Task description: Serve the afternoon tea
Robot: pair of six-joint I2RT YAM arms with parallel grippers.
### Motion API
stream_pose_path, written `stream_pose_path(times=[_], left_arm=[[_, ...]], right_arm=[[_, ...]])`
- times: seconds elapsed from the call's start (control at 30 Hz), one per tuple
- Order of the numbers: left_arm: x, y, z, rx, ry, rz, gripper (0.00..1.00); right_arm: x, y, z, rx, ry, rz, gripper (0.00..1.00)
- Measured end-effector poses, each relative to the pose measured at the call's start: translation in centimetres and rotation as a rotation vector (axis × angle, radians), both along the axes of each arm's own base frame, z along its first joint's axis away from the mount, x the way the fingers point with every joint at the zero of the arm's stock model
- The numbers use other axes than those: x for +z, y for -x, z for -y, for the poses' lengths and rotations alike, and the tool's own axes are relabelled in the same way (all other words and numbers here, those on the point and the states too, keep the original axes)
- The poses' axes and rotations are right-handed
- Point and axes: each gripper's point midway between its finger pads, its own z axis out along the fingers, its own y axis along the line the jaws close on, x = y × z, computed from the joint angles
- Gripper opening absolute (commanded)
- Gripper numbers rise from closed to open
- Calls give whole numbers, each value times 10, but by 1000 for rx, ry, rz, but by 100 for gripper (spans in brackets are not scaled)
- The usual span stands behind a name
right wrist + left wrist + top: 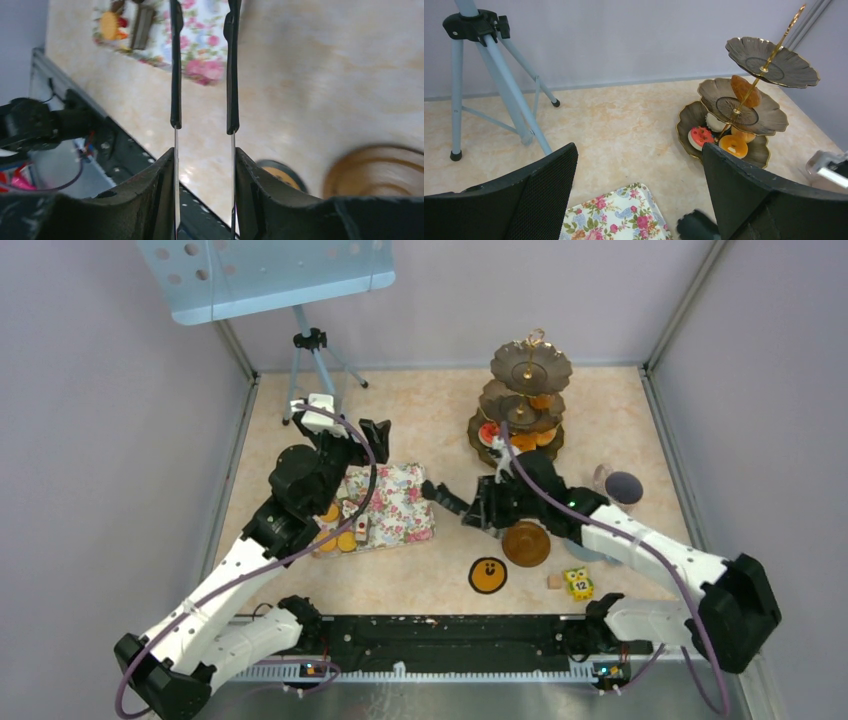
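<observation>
The small toy pastries (340, 533) left to serve, orange rounds and a tiny cake slice, sit on the near end of the flowered rectangular tray (400, 490). They are back under your left arm and behind the left gripper (639, 150), which points away from them toward the far wall. That gripper is spread wide with nothing between its fingers.

The right gripper (432, 490) hangs just off the tray's right edge, its fingers only narrowly parted and a pair of black-tipped tongs held. From it, the pastries lie across the tray on the opposite side.

These pieces look light and rigid, probably smooth plastic, so they should lift easily yet may squirt out of a careless pinch. Take a round across its widest part, low on its sides; take the slice on its two flat flanks.

The dark three-tier gold-trimmed stand (531, 365) stands ahead and to the right of the left gripper, well apart. Its lower tiers carry rounds and its top tier is bare. The brown round saucer (526, 543) rests on the surface beside the right gripper's wrist, on the near side.
</observation>
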Motion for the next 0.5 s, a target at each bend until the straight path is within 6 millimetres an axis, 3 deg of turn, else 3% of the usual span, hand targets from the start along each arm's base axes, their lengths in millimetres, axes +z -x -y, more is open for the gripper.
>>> stream_pose_path(times=[0.17, 0.3, 0.5], left_arm=[[10, 5, -7, 20, 17, 25, 99], [16, 8, -12, 28, 26, 42, 99], [20, 11, -15, 38, 34, 53, 99]], right_arm=[[2, 18, -82, 139, -93, -54, 42], [0, 34, -135, 217, -83, -71, 44], [0, 50, -174, 244, -26, -27, 44]])
